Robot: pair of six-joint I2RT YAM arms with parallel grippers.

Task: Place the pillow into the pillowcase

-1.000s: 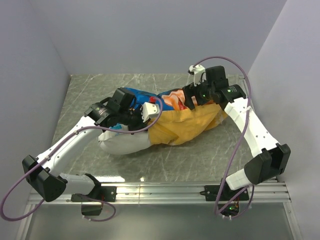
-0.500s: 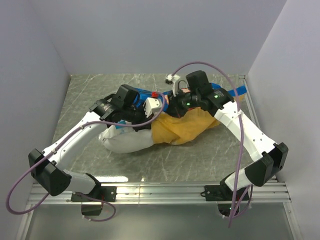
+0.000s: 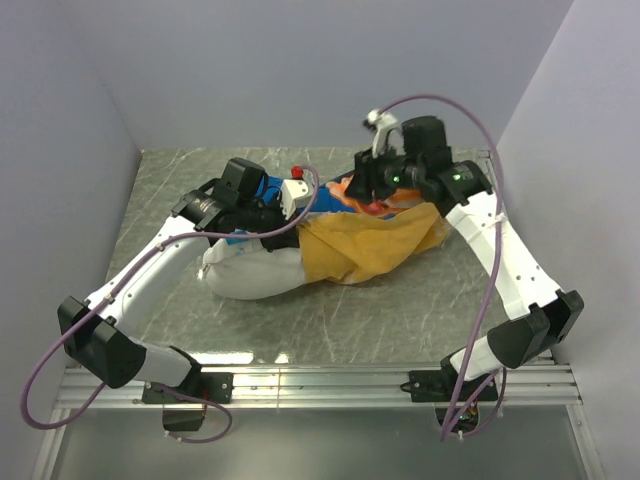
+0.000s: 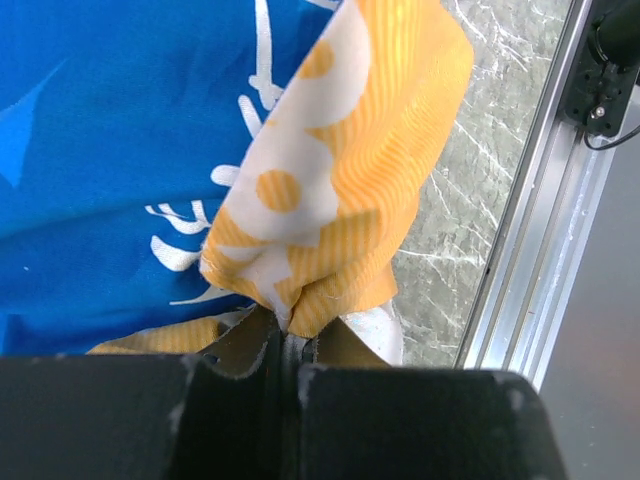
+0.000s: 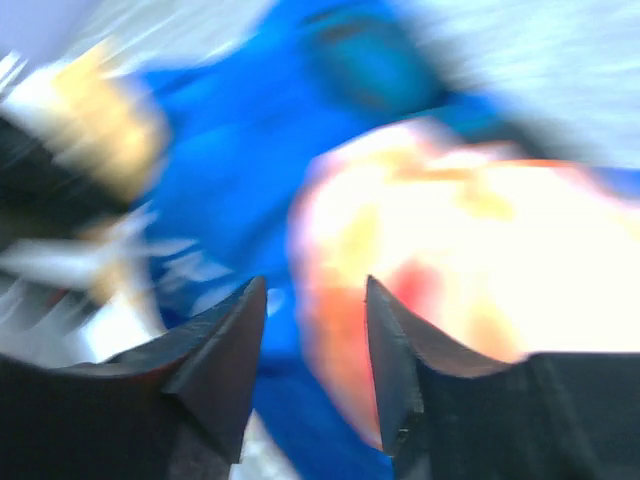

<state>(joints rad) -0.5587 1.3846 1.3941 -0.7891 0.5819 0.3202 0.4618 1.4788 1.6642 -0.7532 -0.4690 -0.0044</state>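
The white pillow lies left of centre, its right end inside the pillowcase, whose orange-yellow face is up. My left gripper is over the pillow's far side. In the left wrist view it is shut on a bunched fold of the pillowcase, orange-yellow with white dots over blue with white lettering; a bit of pillow shows beneath. My right gripper hovers at the case's far edge. In the blurred right wrist view it is open over blue and orange-white pillowcase fabric, nothing between the fingers.
Grey walls close in the marbled table on the left, back and right. An aluminium rail runs along the near edge, also seen in the left wrist view. Purple cables loop above both arms.
My right gripper swung left over the pillowcase half a second ago and has drawn back right and upward. The left gripper has shifted slightly toward the back, still gripping the fabric.
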